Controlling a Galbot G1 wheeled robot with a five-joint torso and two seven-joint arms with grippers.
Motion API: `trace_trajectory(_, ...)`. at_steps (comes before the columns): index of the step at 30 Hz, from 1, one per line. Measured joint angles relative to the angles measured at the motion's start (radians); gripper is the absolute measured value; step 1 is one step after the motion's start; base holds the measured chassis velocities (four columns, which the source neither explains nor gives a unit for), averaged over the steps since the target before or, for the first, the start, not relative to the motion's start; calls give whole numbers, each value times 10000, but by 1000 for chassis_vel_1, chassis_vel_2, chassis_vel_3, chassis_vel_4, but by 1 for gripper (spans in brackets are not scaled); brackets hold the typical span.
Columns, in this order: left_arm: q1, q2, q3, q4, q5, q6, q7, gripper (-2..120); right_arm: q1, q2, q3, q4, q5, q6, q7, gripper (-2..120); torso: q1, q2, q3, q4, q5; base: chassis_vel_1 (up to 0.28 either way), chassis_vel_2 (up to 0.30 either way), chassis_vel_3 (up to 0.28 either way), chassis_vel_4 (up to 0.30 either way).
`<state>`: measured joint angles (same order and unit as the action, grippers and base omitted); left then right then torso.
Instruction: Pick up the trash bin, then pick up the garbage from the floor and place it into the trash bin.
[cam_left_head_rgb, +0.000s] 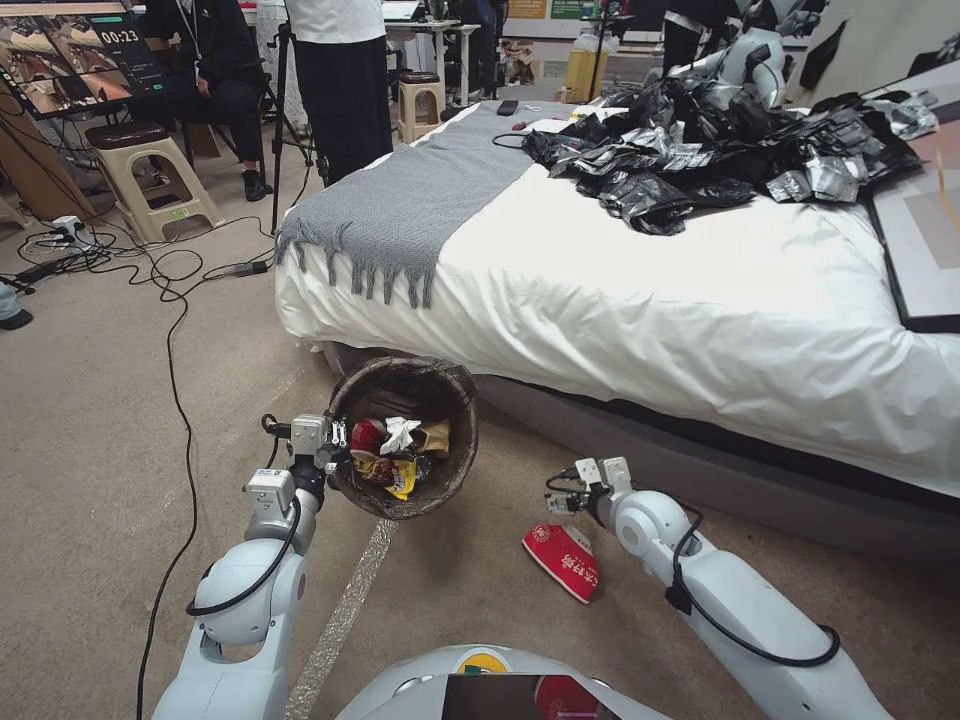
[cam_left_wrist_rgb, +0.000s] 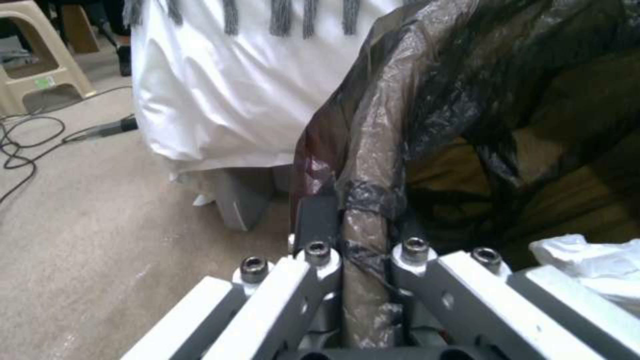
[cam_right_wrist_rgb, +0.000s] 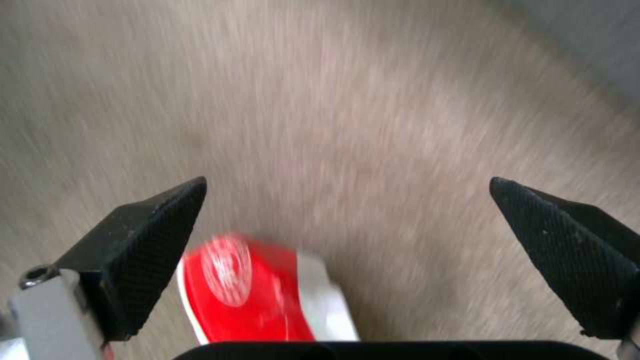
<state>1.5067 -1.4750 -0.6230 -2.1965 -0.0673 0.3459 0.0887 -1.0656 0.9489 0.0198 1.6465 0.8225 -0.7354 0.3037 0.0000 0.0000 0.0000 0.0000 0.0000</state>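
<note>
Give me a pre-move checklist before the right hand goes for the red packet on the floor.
1. Left hand grip on the trash bin: shut on the bag-covered rim. Ok.
2. Bin lifted off the carpet and tilted toward the robot, litter inside: ok, though spill risk cannot be ruled out.
3. Right hand open: fingers wide apart. Ok.
4. Red-and-white packet reachable: lies on the carpet just beside the right hand. Ok.
5. Packet centred between the fingers: not ok, it sits close to one finger in the right wrist view.
6. Height of the right hand above the packet: cannot tell.
</note>
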Motion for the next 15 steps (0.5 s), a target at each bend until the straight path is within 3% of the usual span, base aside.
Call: trace_trajectory(15,-70,-66,60,151,92,-1,56,2,-27,283,-194,-1574,-1194,279,-500,100,0,0,-1,-1,-1,0,0,0,0)
